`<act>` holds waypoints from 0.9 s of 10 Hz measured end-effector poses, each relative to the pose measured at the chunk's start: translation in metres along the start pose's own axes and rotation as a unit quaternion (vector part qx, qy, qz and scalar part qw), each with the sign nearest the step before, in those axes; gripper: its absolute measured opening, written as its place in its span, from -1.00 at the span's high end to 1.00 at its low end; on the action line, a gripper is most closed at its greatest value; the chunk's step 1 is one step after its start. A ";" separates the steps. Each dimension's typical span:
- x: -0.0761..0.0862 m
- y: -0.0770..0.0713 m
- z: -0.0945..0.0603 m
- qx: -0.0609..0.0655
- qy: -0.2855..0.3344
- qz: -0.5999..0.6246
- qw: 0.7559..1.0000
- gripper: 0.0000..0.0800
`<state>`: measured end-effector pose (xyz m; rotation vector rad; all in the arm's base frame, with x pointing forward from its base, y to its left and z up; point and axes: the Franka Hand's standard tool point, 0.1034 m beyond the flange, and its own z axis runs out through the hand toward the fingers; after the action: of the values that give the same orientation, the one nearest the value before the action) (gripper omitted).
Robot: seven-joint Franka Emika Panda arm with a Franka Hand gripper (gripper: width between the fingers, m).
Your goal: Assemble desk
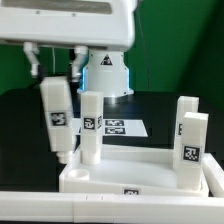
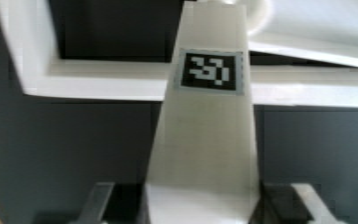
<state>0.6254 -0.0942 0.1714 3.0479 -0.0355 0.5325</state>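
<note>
The white tabletop panel (image 1: 130,172) lies upside down on the black table (image 1: 25,120), its raised rim forming a shallow tray with blocky corner sockets. Three white legs already stand upright in it: one (image 1: 91,128) near the corner toward the exterior view's left, and two on that view's right, one farther back (image 1: 186,115) and one nearer (image 1: 193,150). Each is a smooth, matte plastic block carrying a black-and-white square marker.

The fourth leg (image 1: 56,118) hangs tilted beside the panel's empty front-left corner socket, its rounded lower end above and to the left of the socket, not touching it. The gripper (image 2: 201,200) has it clamped at the upper end, its dark fingers (image 2: 105,200) partly apart and pressed against the leg's two flat sides, as the wrist view shows.

Behind the panel the marker board (image 1: 122,127) lies flat on the table, in front of the arm's white base (image 1: 106,72).
</note>
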 end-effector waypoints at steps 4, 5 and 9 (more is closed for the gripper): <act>0.005 -0.004 0.000 -0.011 0.029 -0.014 0.999 0.29; 0.005 0.002 -0.001 -0.027 0.057 -0.020 0.998 0.29; 0.001 0.001 0.004 -0.040 0.073 -0.039 0.996 0.29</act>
<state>0.6272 -0.0954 0.1680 2.9095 0.0644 0.7274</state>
